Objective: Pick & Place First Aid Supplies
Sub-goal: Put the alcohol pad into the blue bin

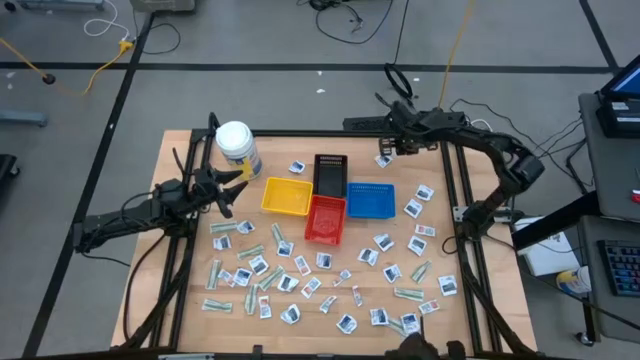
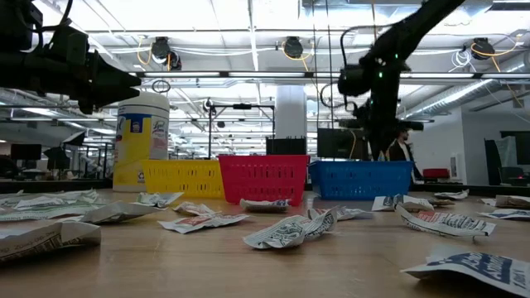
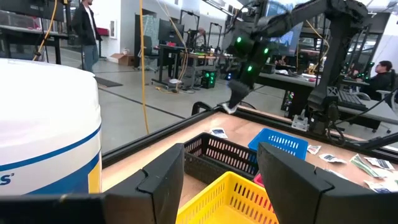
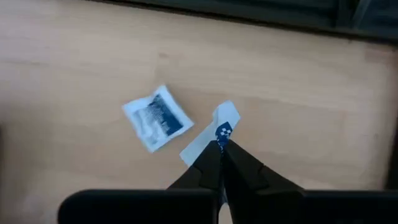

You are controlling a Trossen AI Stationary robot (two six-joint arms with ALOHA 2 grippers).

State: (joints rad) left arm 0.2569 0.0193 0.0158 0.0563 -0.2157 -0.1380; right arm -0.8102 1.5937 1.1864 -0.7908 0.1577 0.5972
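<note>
Many small flat packets (image 1: pixel 300 270) lie scattered flat on the wooden table (image 1: pixel 180 150). My right gripper (image 4: pixel 221 149) is at the table's far side, behind the blue tray (image 1: pixel 371 200), and is shut on a white packet with blue print (image 4: pixel 214 134). Another white and blue packet (image 4: pixel 157 118) lies flat on the table just beside it. My left gripper (image 3: pixel 221 186) is open and empty, held above the table beside the white jar (image 1: pixel 235 145), pointing toward the yellow tray (image 1: pixel 287 196). My right gripper pinches the white packet between its two fingertips at one edge (image 4: pixel 219 140), near the blue print. The fingers come from above, pointing down. The rest of the packet sticks out past the fingertips, and it looks clear of the table.
Yellow, black (image 1: pixel 329 172), red (image 1: pixel 325 218) and blue trays stand together at the table's middle. The white jar with a yellow label stands at the far left. A dark frame rail (image 1: pixel 300 132) runs along the far edge. People stand in the room beyond.
</note>
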